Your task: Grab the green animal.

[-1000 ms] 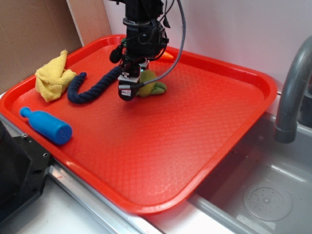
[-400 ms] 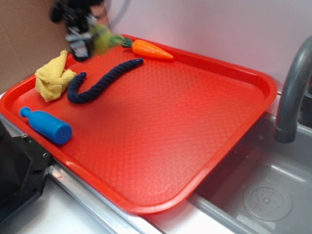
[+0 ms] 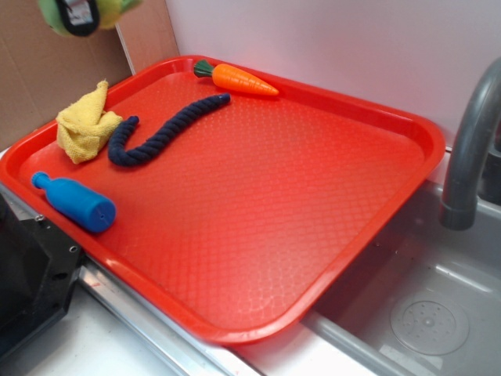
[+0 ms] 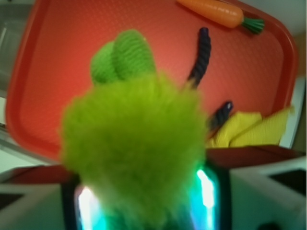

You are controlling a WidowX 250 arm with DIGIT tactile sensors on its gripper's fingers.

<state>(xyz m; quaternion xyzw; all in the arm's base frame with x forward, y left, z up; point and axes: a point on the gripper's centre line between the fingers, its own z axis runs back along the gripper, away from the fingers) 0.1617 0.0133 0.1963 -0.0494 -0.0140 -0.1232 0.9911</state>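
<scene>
High above the red tray's [image 3: 407, 129] back-left corner, your fingers [image 3: 78, 16] were clamped on the green animal [image 4: 132, 148]; carrot [image 3: 239, 78], rope [image 3: 160, 133], yellow cloth [image 3: 84, 124] and blue bottle [image 3: 74, 202] lay below, beside a sink [image 3: 423, 313].

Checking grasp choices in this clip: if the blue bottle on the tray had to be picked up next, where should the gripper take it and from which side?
Take the blue bottle across its thick body, coming straight down. It lies on its side near the red tray's front-left rim, narrow neck pointing left, so the jaws should probably close across the body's width. The neck looks thin and easier to slip off.
</scene>
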